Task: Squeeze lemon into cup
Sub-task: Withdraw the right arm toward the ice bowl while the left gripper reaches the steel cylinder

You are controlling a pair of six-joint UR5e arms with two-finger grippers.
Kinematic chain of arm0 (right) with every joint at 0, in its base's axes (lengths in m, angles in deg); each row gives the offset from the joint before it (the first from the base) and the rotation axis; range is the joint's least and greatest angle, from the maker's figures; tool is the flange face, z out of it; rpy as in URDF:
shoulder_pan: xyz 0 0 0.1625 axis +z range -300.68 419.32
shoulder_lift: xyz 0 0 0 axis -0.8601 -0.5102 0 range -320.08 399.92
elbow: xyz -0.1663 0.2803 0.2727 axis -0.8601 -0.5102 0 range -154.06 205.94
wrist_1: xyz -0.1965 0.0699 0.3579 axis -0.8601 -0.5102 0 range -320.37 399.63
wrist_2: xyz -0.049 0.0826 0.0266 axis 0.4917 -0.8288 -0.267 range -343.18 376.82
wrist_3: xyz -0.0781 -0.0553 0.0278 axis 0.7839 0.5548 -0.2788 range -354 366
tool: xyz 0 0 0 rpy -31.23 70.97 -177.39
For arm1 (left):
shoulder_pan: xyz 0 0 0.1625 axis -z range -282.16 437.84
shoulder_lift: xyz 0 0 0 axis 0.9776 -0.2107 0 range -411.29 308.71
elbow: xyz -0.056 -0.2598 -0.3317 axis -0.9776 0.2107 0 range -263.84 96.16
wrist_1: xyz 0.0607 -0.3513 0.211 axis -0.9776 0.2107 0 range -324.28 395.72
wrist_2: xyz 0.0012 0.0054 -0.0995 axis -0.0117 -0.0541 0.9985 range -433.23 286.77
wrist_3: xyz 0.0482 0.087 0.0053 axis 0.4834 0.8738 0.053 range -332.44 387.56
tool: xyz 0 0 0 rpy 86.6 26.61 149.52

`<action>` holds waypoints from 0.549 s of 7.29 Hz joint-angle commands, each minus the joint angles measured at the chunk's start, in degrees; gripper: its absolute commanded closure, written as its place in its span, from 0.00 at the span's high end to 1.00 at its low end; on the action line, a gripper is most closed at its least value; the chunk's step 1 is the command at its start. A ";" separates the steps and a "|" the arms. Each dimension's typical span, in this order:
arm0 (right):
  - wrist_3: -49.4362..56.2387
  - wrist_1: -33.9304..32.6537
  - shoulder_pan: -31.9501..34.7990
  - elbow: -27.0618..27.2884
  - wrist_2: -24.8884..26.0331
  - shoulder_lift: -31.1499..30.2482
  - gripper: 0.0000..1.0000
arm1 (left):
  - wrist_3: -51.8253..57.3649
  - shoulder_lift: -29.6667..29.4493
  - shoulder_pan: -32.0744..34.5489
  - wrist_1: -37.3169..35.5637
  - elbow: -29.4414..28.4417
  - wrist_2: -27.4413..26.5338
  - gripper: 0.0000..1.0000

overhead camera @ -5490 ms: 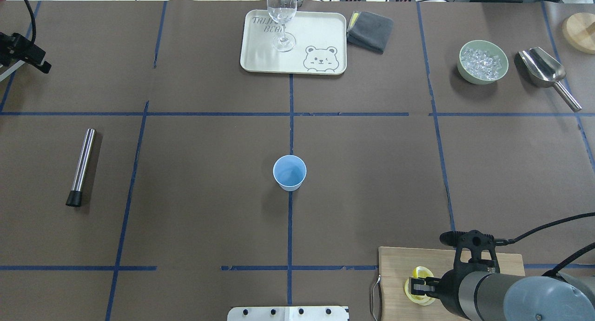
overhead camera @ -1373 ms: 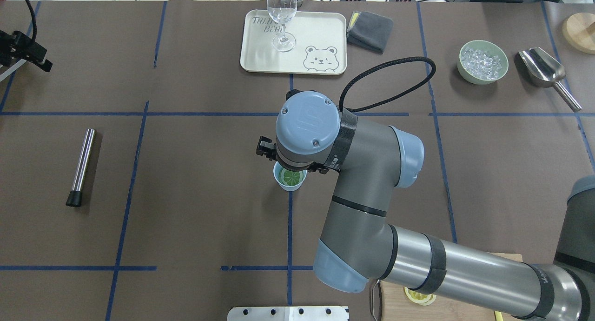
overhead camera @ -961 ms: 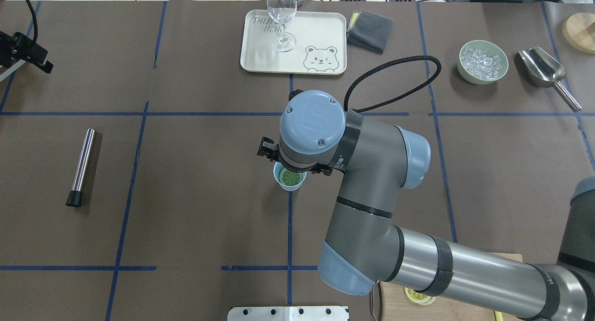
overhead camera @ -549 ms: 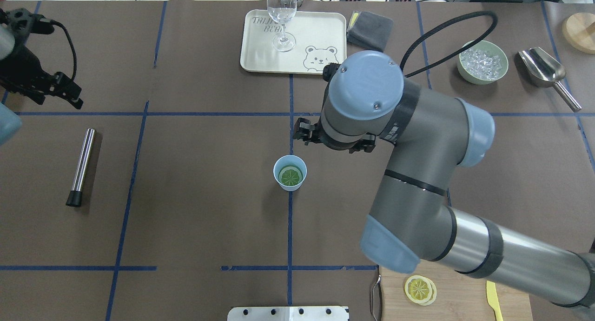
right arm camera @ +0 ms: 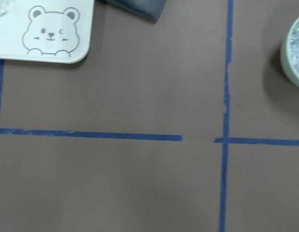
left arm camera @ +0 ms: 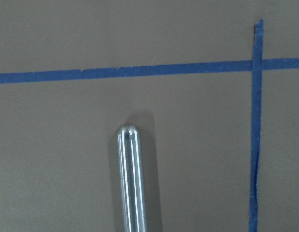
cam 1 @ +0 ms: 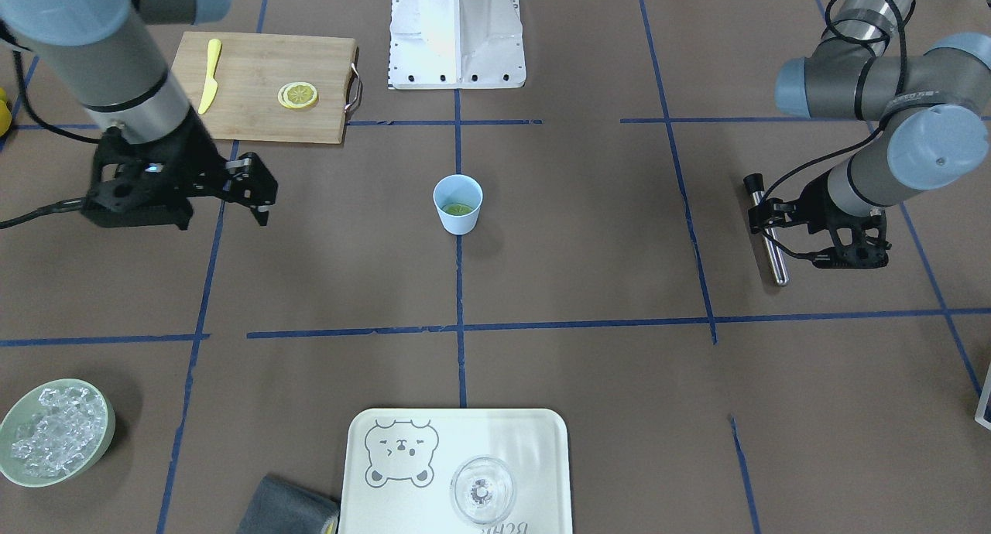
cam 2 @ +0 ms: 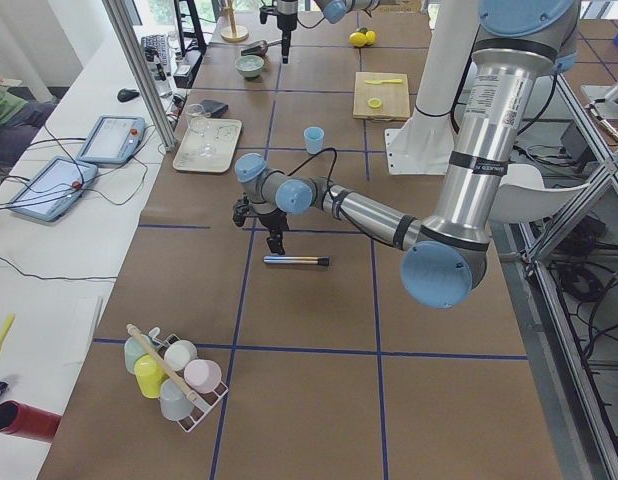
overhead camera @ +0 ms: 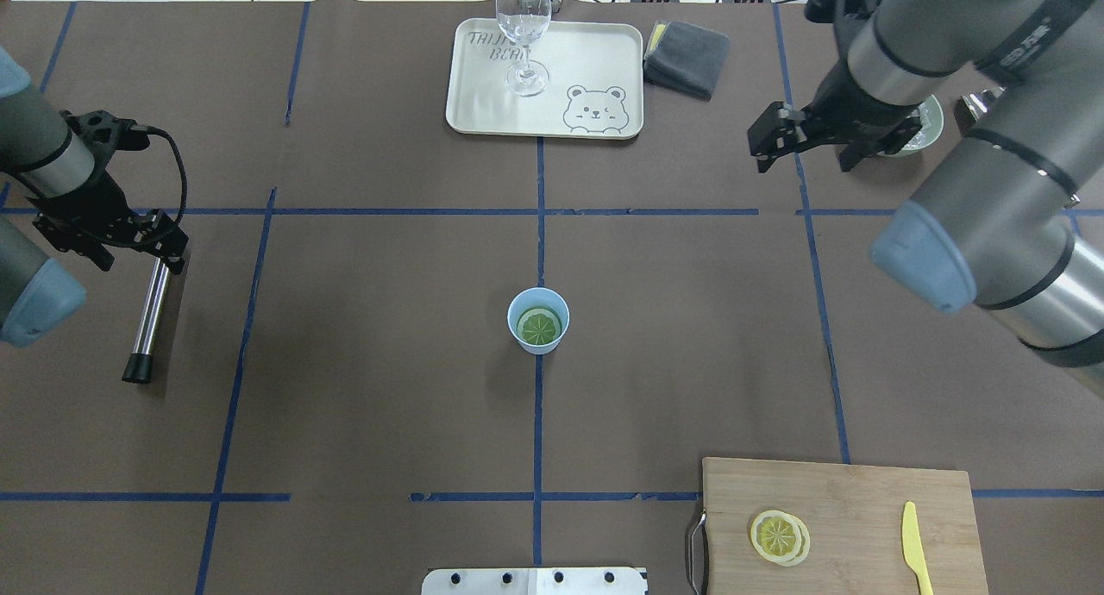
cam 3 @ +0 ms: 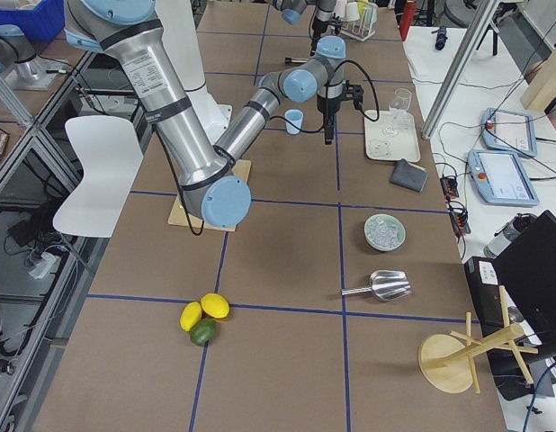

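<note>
Lemon (overhead camera: 540, 326): lay cut face up inside cup (cam 1: 458, 220).
Right gripper (overhead camera: 806, 149): wide, empty, well apart from cup.
Left gripper (overhead camera: 136, 248): wide, empty, over rod (overhead camera: 151, 310).
Progress: unfinished, lemon still to be pressed; juice unseen.

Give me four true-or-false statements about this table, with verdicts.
1. The round lemon piece with a segmented cut face lies inside the small light-blue plastic cup. True.
2. The right end effector grips that lemon piece. False: it is open and empty, away from the cup.
3. The yellow plastic knife lies on the wooden cutting board. True.
4. The clear wine glass stands on that cutting board. False: it stands on the cream bear-print tray.
</note>
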 commanded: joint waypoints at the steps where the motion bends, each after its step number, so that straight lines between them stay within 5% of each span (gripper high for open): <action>1: 11.26 0.00 7.74 -0.20 -6.17 -4.94 1.00 | -0.19 0.14 -0.78 4.43 -4.30 0.00 1.00; 4: 11.64 0.00 8.11 -0.20 -6.37 -5.13 1.00 | -0.19 -0.82 -1.40 5.16 -6.60 0.00 1.00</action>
